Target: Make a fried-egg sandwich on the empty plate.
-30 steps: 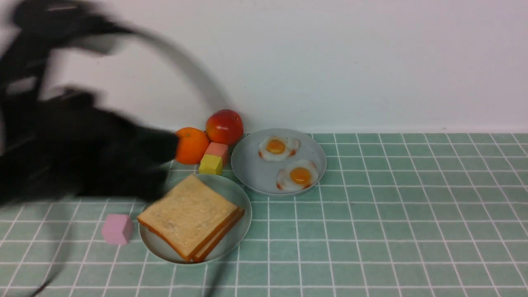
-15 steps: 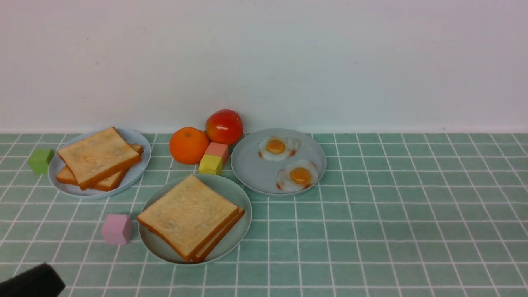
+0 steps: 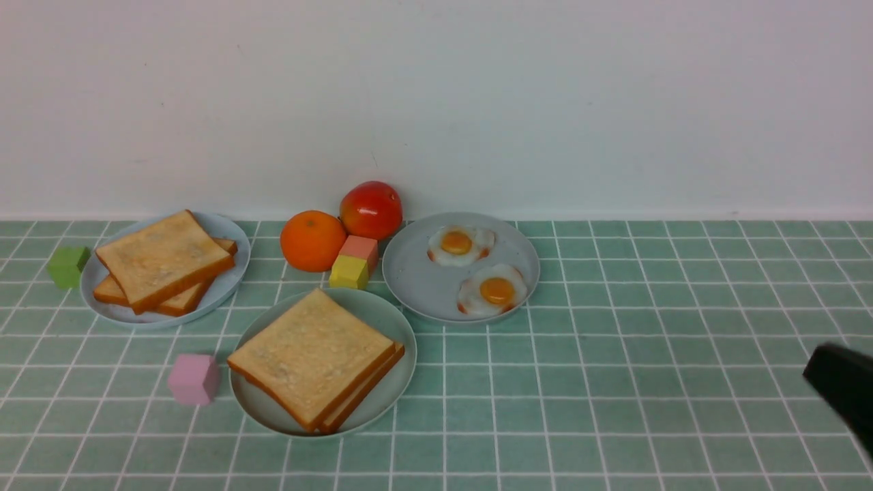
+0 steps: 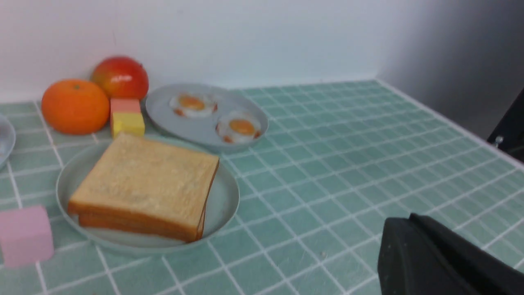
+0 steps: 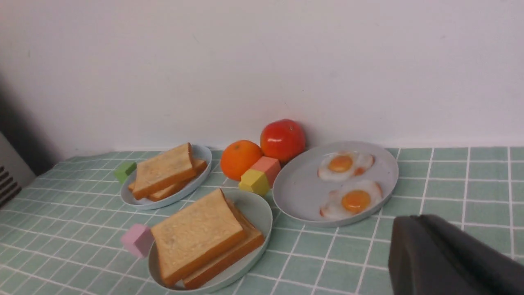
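At the near right edge of the table, the right gripper [image 3: 842, 385] showed only as a dark blurred shape high over the tiles. Its jaws were pressed together and held nothing. The left gripper [image 4: 430, 258] could not be seen from the front, but its own camera showed a black part of it close up, with its jaws pressed together too and nothing in them.

Well to the left of the right gripper sat the mint-green plate [image 3: 394, 326], near the middle of the table. On it lay the sandwich [image 3: 314, 358], two toast slices stacked one on the other. No egg could be seen between them.

Just behind and to the right of that plate was a grey-blue plate [image 3: 416, 279] with two fried eggs [image 3: 477, 269] lying side by side. To the far left, another grey-blue plate [image 3: 228, 239] held a pile of toast [image 3: 162, 262].

An orange [image 3: 312, 240], a red apple [image 3: 371, 209], a pink block [image 3: 360, 249] and a yellow block [image 3: 348, 272] sat close together by the wall. A green block [image 3: 67, 266] was at the far left, and a light pink block [image 3: 194, 379] sat just left of the mint-green plate.
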You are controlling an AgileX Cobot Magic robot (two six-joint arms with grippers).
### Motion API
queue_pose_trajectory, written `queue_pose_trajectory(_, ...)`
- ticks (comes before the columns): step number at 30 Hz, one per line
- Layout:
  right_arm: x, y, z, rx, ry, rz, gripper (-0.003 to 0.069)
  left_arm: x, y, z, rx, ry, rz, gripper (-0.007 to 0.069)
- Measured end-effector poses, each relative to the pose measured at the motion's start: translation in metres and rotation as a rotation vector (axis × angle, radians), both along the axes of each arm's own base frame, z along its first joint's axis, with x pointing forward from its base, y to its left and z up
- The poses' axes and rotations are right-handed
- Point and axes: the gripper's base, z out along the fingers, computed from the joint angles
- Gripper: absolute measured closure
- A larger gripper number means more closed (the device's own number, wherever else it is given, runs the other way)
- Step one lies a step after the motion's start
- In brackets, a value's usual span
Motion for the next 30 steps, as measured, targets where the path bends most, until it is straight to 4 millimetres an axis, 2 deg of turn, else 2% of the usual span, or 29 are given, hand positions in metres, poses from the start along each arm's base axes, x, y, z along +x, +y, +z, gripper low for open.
queue_pose_trajectory(2, -0.001, -0.001, -0.018, -0.021, 0.039, 0.000, 0.0655, 0.000, 0.000, -0.002, 0.016, 0.019, -0.001, 0.0638)
queue_pose_trajectory(3, -0.001, -0.001, -0.018, -0.021, 0.039, 0.001, 0.0655, 0.000, 0.000, -0.002, 0.017, 0.021, -0.002, 0.0638)
queue_pose_trajectory(7, -0.010, -0.005, -0.045, -0.052, 0.075, 0.007, 0.0655, -0.001, 0.000, -0.005, 0.037, 0.046, -0.003, 0.0638)
queue_pose_trajectory(10, -0.016, -0.018, -0.062, -0.093, 0.046, -0.083, 0.0664, -0.001, 0.000, -0.008, 0.055, 0.067, -0.005, 0.0638)
queue_pose_trajectory(11, -0.017, -0.019, -0.061, -0.093, 0.039, -0.092, 0.0665, -0.001, 0.000, -0.008, 0.055, 0.067, -0.005, 0.0638)
queue_pose_trajectory(13, -0.025, -0.030, -0.077, -0.149, 0.023, -0.180, 0.0673, -0.001, 0.001, -0.009, 0.066, 0.077, -0.005, 0.0638)
queue_pose_trajectory(19, -0.043, -0.041, -0.095, -0.226, 0.128, -0.290, 0.0673, -0.001, 0.001, -0.011, 0.083, 0.087, -0.004, 0.0638)
queue_pose_trajectory(30, -0.045, -0.044, -0.095, -0.250, 0.134, -0.317, 0.0673, -0.002, 0.001, -0.012, 0.092, 0.093, -0.004, 0.0637)
